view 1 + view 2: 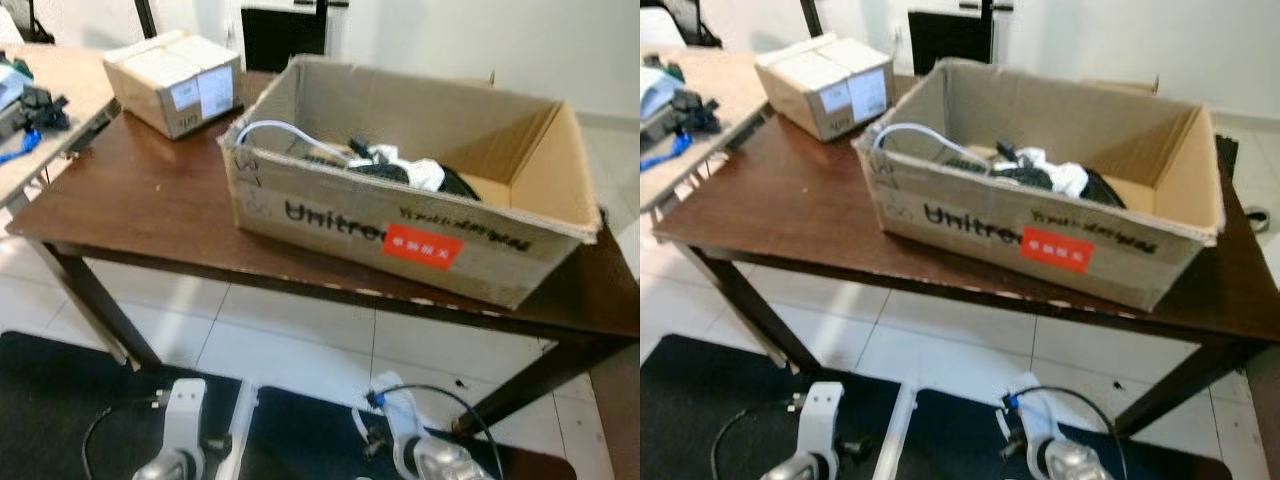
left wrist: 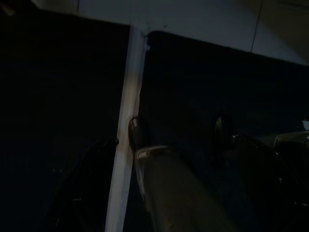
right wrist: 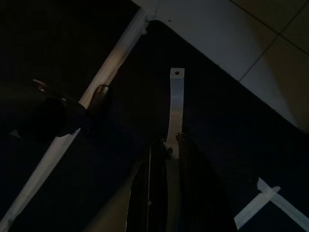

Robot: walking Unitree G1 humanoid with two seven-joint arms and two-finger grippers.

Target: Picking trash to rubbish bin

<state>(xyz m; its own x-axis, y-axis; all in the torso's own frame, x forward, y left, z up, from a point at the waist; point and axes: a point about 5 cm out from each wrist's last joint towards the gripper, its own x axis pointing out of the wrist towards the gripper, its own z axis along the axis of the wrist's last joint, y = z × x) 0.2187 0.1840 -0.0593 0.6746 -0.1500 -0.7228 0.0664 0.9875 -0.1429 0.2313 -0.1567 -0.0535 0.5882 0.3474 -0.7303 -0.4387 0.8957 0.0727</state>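
A large open cardboard box point(image 1: 330, 215) marked "Unitree", with a red sticker point(image 1: 422, 246), stands on the dark brown table point(image 1: 150, 200). Inside lie a white cable point(image 1: 285, 130), a crumpled white piece point(image 1: 410, 168) and black cords point(image 1: 455, 185). Both silver arms hang low in front of the table, the left arm point(image 1: 180, 425) and the right arm point(image 1: 420, 450) over the dark mat. The left gripper point(image 2: 159, 164) and the right gripper point(image 3: 169, 154) point down at the mat in very dark wrist views.
A small taped carton point(image 1: 175, 80) sits at the table's back left. A lighter table point(image 1: 45, 110) with blue and black items adjoins on the left. Below are white floor tiles point(image 1: 300, 340), a black mat point(image 1: 60, 400) with a white seam strip point(image 3: 111, 63), and table legs point(image 1: 100, 310).
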